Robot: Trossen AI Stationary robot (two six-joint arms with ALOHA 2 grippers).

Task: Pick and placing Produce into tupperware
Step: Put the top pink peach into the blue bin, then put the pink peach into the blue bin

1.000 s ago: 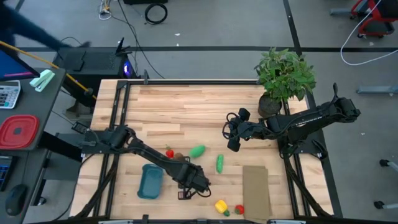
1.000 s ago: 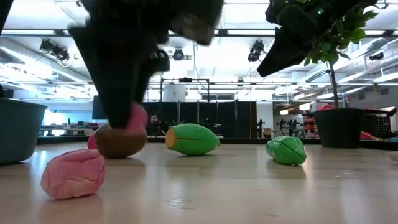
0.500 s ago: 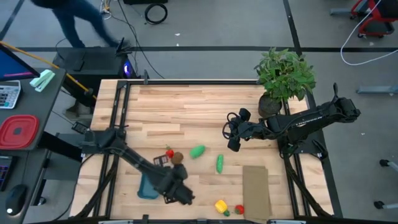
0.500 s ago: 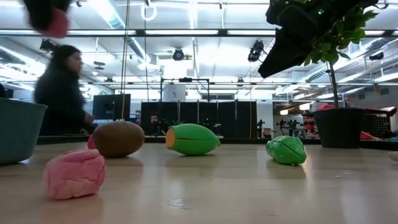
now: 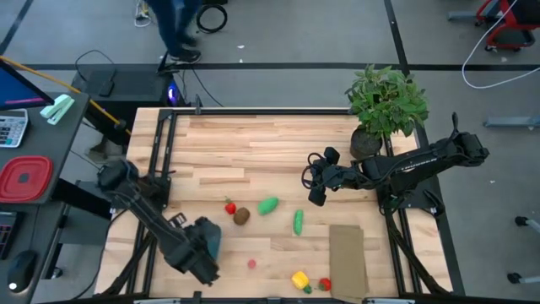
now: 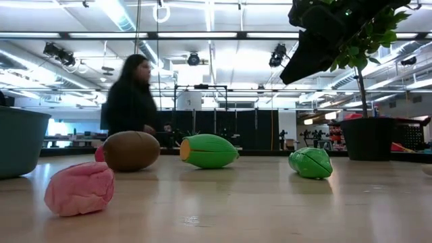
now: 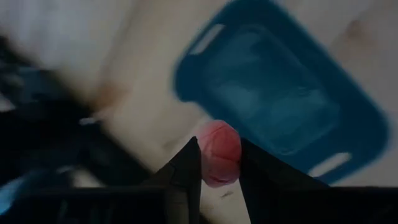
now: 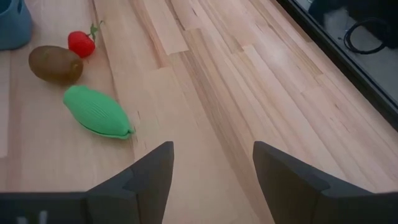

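Note:
My left gripper hangs over the near left of the table, shut on a small round pink-red produce piece. The blue-teal tupperware lies right below it and is mostly hidden by the gripper in the high view. On the table rest a red piece, a brown round one, two green ones, a pink one, a yellow one and another red one. My right gripper waits open above the table's right half. My left gripper pinches the pink-red piece by two opposite sides between its two fingers. The fingers come from above, pointing steeply down. The piece is lifted clear, above the table just beside the tupperware's rim.
A flat cardboard rectangle lies at the near right and a potted plant stands at the far right corner. A red container sits on the side desk. A person walks behind the table. The far half of the table is bare wood.
My left gripper has risen with the pink-red piece from beside the brown piece and gone toward the table's left edge, rolling its wrist, until it hangs over the tupperware. The other pieces have stayed in place. A person has walked along behind the table.

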